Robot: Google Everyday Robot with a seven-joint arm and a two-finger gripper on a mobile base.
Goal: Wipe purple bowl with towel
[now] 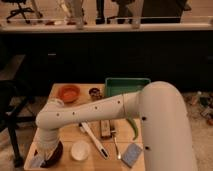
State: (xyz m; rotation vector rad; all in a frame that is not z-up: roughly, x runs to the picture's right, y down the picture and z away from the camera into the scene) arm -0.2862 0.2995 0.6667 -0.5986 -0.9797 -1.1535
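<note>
The robot's white arm [90,112] reaches from the right across the wooden table [67,132] and bends down at the table's near left corner, where the purple bowl [54,156] sits. Only a dark sliver of the bowl's rim shows under the arm's wrist. The gripper [46,152] is down over the bowl, hidden behind the wrist, so I cannot tell how it is set. The towel [37,161] shows as a pale patch just left of the bowl, at the table's edge, touching or nearly touching it. Just right of the bowl stands a small white bowl [80,150], and further right lie a white brush [93,140] and a blue-grey sponge [132,154]. Well behind the purple bowl, towards the far side, sit an orange bowl [68,93] and a green tray [126,86].
</note>
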